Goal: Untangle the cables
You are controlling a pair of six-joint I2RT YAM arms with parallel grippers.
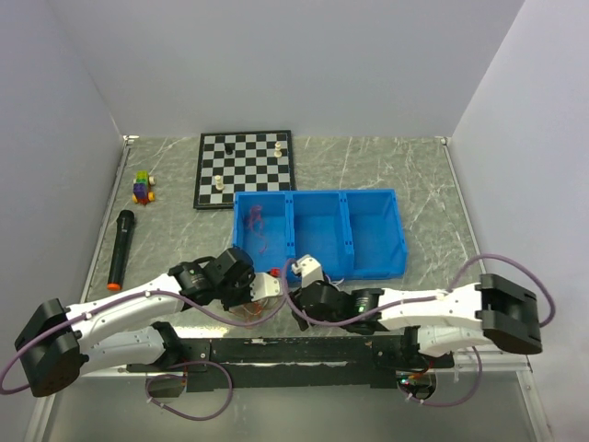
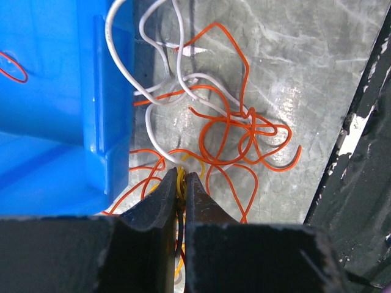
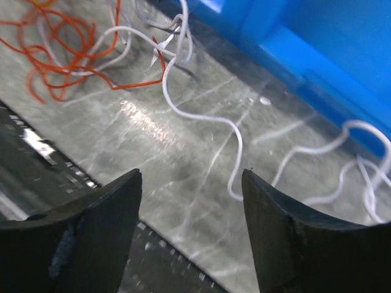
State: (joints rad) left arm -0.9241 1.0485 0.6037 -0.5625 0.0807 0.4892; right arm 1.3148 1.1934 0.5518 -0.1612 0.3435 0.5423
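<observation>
The cables lie tangled on the grey table just in front of the blue bin. In the left wrist view several orange cables [image 2: 239, 135] loop through white cables [image 2: 149, 91]. My left gripper [image 2: 181, 180] is shut on a yellow cable [image 2: 179, 177] at the tangle's near edge, beside the bin wall. My right gripper [image 3: 190, 177] is open and empty, above bare table with a white cable [image 3: 235, 137] running between its fingers; the orange cables [image 3: 61, 36] lie up to its left. From above, both grippers meet at the tangle [image 1: 250, 316]: left [image 1: 272, 296], right [image 1: 296, 281].
The blue three-compartment bin [image 1: 368, 267] stands behind the grippers, with a red cable [image 1: 256, 224] in its left compartment. A chessboard [image 1: 244, 170] with pieces, a small toy [image 1: 143, 188] and a black microphone [image 1: 121, 249] lie farther back and left. A black rail [image 1: 304, 350] runs along the near edge.
</observation>
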